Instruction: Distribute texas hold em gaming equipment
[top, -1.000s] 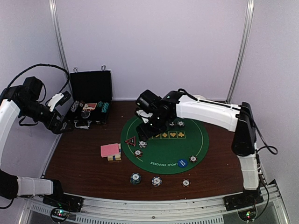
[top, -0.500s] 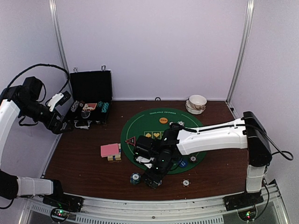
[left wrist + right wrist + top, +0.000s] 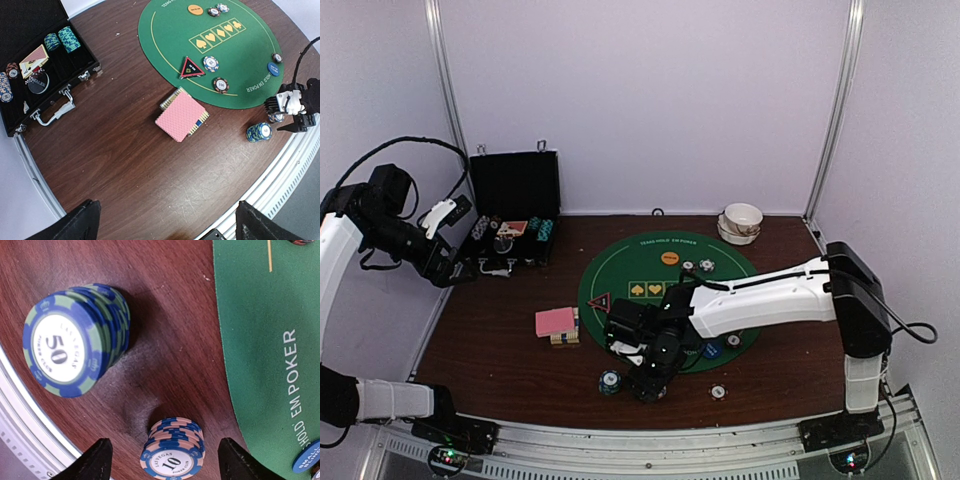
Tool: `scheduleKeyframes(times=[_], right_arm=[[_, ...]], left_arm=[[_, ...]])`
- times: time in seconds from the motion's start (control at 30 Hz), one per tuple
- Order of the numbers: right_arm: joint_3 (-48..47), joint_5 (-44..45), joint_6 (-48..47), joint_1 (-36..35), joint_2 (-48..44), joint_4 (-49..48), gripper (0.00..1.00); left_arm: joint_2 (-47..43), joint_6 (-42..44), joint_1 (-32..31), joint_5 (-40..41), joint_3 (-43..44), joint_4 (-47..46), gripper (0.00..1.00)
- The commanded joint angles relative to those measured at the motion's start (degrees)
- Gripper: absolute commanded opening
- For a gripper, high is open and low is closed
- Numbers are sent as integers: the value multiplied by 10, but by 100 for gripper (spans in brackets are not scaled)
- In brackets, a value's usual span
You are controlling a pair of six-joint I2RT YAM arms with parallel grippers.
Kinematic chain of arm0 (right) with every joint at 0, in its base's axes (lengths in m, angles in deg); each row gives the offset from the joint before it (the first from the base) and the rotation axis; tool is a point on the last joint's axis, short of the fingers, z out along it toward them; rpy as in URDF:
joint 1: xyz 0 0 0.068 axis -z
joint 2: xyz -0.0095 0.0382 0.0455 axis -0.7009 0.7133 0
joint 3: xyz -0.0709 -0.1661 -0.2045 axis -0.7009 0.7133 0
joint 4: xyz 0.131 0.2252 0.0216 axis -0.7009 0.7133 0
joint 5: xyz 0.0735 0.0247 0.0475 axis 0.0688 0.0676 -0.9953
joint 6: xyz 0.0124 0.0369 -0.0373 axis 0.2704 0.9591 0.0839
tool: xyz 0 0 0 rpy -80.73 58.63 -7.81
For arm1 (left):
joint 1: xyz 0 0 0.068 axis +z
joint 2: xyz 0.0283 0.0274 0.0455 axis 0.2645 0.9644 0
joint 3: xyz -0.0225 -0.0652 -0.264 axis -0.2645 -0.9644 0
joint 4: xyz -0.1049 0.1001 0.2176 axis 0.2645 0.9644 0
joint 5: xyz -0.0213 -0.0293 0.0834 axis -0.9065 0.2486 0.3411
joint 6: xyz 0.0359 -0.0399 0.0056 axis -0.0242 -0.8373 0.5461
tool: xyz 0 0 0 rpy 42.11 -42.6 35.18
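My right gripper (image 3: 167,460) is open low over the table's near edge, a finger on each side of a blue-and-peach poker chip stack marked 10 (image 3: 173,452), with gaps on both sides. A taller blue-and-green stack marked 50 (image 3: 70,340) stands beside it, and it also shows as the 50 stack (image 3: 610,381) from above. Pink-backed cards (image 3: 556,322) lie left of the green mat (image 3: 650,275). The triangular marker (image 3: 600,301), orange disc (image 3: 669,258), blue disc (image 3: 711,350) and single chips (image 3: 706,265) sit on the mat. My left gripper (image 3: 167,225) hangs open and empty, high at the left.
An open black case (image 3: 512,215) with chips and cards stands at the back left. Stacked white bowls (image 3: 742,222) sit at the back right. One chip (image 3: 718,392) lies near the front edge, and the metal rail (image 3: 650,440) runs just beyond it.
The right arm swung from the mat's far left side to the near edge and came down around the 10 stack. The left arm has not moved.
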Motion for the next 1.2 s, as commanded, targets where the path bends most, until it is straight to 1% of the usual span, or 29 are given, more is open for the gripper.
scheduleKeyframes(times=[0.0,0.37,0.53,0.7,0.87,1.17], right_arm=[[11,14,-4,0,8,-6,74],[15,24,-6,1,15,-12,65],[9,27,-8,1,15,-9,54],[4,29,-10,2,8,-1,48],[-1,30,-11,2,3,7,33],[-28,42,-16,2,-19,41,25]], left_arm=[[-5,-1,4,-5,12,-2,98],[-6,-1,4,-5,13,-2,98],[-8,-1,4,-4,14,-1,97],[-7,-2,4,-6,14,-1,98],[-6,-2,4,-7,14,-1,98],[-6,-2,4,-8,16,1,97]])
